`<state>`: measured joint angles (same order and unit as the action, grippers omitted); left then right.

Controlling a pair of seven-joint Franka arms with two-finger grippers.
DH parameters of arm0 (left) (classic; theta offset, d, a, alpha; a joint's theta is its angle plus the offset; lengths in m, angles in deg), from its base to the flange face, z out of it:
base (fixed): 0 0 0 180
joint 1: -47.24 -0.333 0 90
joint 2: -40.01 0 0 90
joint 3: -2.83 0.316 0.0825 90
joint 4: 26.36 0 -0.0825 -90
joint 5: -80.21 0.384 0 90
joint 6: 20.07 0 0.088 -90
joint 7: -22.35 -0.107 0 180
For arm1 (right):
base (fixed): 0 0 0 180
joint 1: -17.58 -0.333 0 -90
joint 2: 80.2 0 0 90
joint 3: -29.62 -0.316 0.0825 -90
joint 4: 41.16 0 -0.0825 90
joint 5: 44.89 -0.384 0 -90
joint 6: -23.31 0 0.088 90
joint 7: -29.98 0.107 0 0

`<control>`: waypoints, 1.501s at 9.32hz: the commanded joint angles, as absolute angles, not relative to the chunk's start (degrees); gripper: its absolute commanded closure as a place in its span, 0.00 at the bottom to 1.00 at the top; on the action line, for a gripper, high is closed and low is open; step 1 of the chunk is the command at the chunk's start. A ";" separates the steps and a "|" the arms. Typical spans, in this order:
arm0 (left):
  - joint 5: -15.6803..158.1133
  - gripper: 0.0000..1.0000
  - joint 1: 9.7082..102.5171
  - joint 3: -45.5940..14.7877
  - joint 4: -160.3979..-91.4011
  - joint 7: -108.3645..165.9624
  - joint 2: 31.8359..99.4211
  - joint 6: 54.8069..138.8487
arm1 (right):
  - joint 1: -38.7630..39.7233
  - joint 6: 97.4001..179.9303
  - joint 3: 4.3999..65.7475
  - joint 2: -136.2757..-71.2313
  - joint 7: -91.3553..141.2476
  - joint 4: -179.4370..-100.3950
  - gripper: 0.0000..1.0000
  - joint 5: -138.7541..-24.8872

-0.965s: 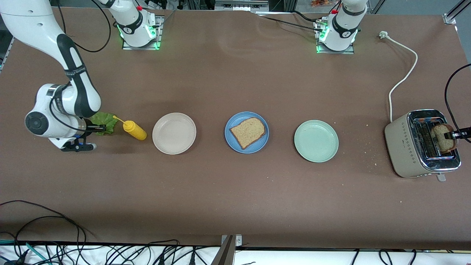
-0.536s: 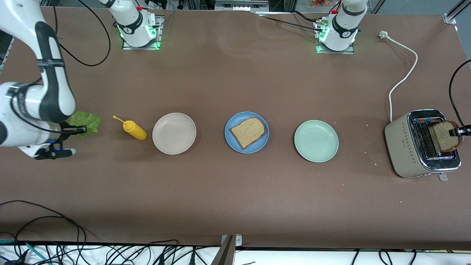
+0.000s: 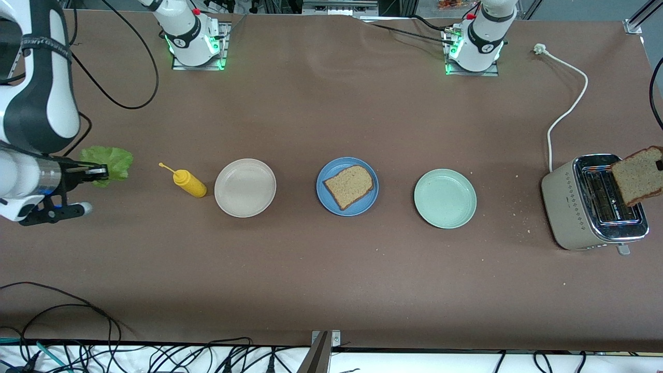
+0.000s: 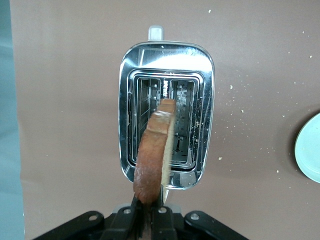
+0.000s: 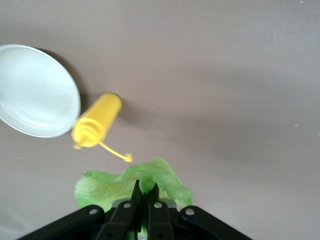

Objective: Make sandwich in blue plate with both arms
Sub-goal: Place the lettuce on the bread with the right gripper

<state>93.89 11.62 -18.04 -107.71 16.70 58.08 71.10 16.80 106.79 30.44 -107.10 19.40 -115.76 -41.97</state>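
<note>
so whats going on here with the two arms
They are building a sandwich. One toast slice already lies on the blue plate. The left gripper holds a second slice on edge over the toaster, jaws shut on it. The right gripper, at its own end of the table, pinches a lettuce leaf up in the air near the yellow squeeze bottle. The other two plates are not in use.

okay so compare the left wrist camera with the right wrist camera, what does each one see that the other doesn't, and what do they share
Only the left wrist view: the left gripper shut on a toast slice, held over the toaster, with crumbs around and the mint-green plate at the picture's edge.

Only the right wrist view: the right gripper shut on a lettuce leaf, above the table near the yellow squeeze bottle and the beige-white plate.

Both: the brown table. Neither shows the blue plate.
</note>
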 commanded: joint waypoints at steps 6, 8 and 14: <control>93.66 1.00 9.71 -17.56 -108.80 12.77 56.79 70.98 | 2.50 116.96 16.09 -113.31 66.57 -114.19 1.00 -49.62; 90.78 1.00 9.62 -17.64 -108.98 12.77 56.53 70.90 | -2.35 126.18 16.09 -118.32 74.77 -114.19 1.00 -53.65; 86.36 1.00 9.88 -17.91 -109.16 12.50 52.14 67.83 | -12.65 150.70 16.09 -130.72 98.32 -114.37 1.00 -56.58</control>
